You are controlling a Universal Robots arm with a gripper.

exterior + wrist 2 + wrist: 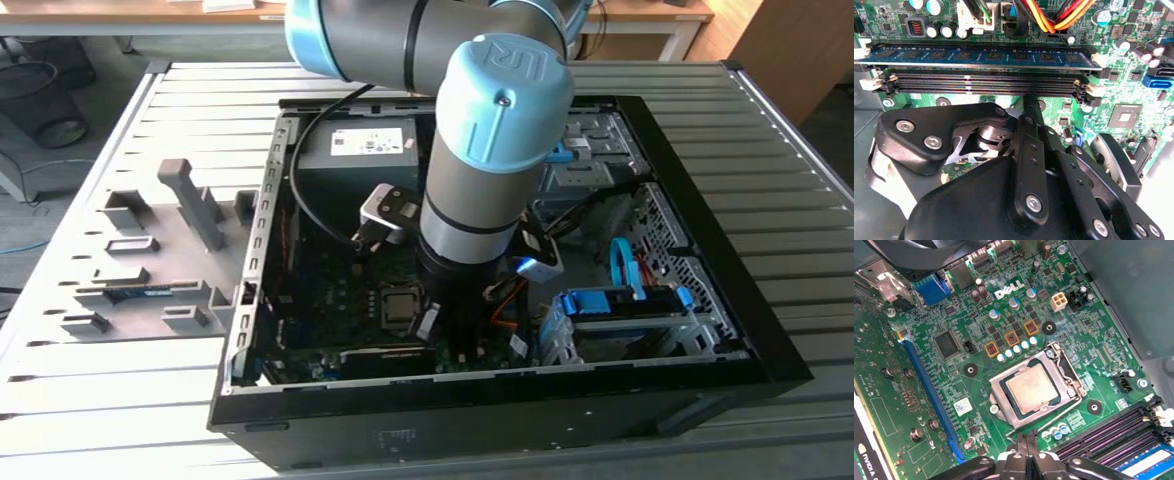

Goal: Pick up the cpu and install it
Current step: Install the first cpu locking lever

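Gripper (1026, 440) nearest, one only: fingertips pressed together, clasping nothing, hanging just short of the socket (1002, 402) and above the board (884, 410). In the second wrist view, same gripper (1029, 102) seen from behind, tip over the empty slots lying on the far side of the socket.

One cpu (1033, 387), seated flat inside the socket, silver face up, framed on all sides by the metal bracket. One memory stick (979, 56), upright in its slot, further from the socket than the empty slots. One long blue slot (929, 390) to one side of the socket. Three orange-edged coils (1011, 338) in a row just beyond the socket.

One arm (487, 150), standing nearly upright, wrist pointing straight down into the open case (534, 400), just to the exterior view's right of the socket.
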